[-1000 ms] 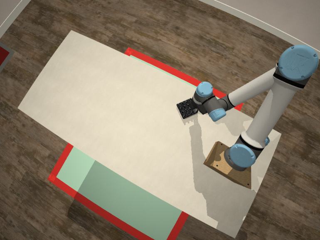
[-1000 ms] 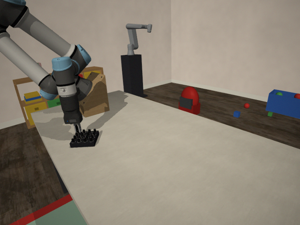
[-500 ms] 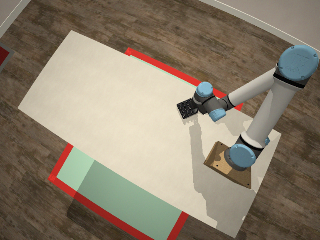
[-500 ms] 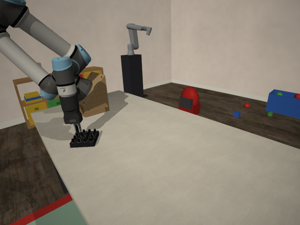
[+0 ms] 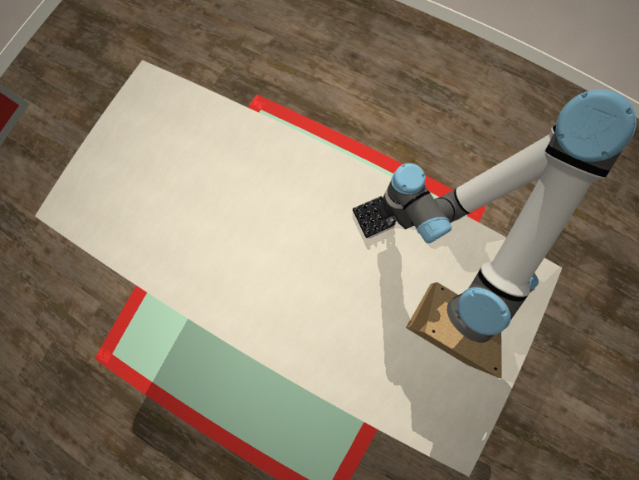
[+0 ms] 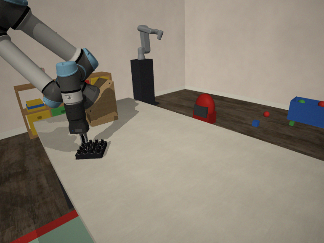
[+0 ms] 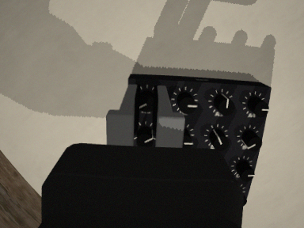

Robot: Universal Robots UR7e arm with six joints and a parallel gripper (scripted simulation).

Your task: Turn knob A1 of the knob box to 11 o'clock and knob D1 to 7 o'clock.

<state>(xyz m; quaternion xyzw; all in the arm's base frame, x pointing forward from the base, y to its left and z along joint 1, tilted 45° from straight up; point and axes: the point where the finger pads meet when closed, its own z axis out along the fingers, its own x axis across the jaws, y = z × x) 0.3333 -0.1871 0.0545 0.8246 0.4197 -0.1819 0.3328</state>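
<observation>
Worktop: pale surface [image 5: 217, 206] [image 6: 196, 170] [image 7: 24, 131], running diagonally from the upper left to the lower right of the top view.
Floor mat: green with a red border [image 5: 231, 377] [image 6: 65, 232], partly covered by the worktop; exposed mainly at the lower left of the top view.
Robot arm: grey with blue caps [image 5: 547, 217] [image 6: 54, 39], at the right of the top view and upper left of the exterior view.
Mounting block: wooden wedge [image 5: 492, 361] [image 6: 104, 109], lower right of the top view, under the arm.
Knob box: black [image 5: 368, 219] [image 6: 88, 156] [image 7: 207, 80], standing on the worktop; right of centre in the top view, lower left in the exterior view.
Tool: fingers pointing down at the box; narrow gap at the tips of the tool [image 6: 83, 141] [image 7: 146, 95]. Grip contact cannot be determined.
Knob A1: located between the fingers, left of centre in the wrist view; white line directed lower left.
Knob D1: hidden in the wrist view.
</observation>
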